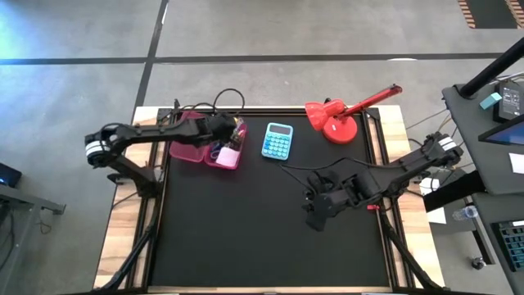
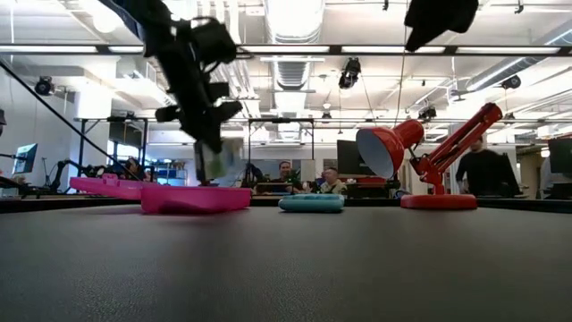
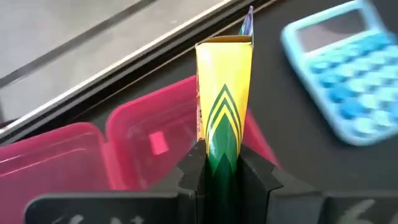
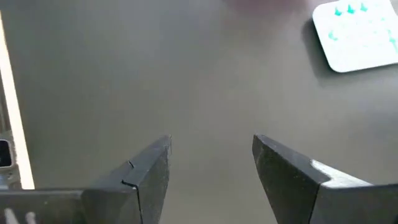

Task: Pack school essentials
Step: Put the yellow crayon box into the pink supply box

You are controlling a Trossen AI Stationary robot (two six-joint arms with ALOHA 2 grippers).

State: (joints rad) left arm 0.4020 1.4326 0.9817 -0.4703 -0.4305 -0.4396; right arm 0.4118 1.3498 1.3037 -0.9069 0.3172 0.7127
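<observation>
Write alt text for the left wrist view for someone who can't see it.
The left gripper is shut on a yellow-green crayon box, holding it above an open pink case on the dark table. A light-blue calculator lies on the table nearby.

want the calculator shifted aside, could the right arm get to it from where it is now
Probably yes. The right gripper hangs open over bare mat, and nothing lies between it and the calculator. The left gripper, holding the crayon box at the pink case, is close beside it.

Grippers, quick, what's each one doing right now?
Left gripper: closed on the crayon box, above the pink case.
Right gripper: open, holding nothing, above the black mat.
</observation>
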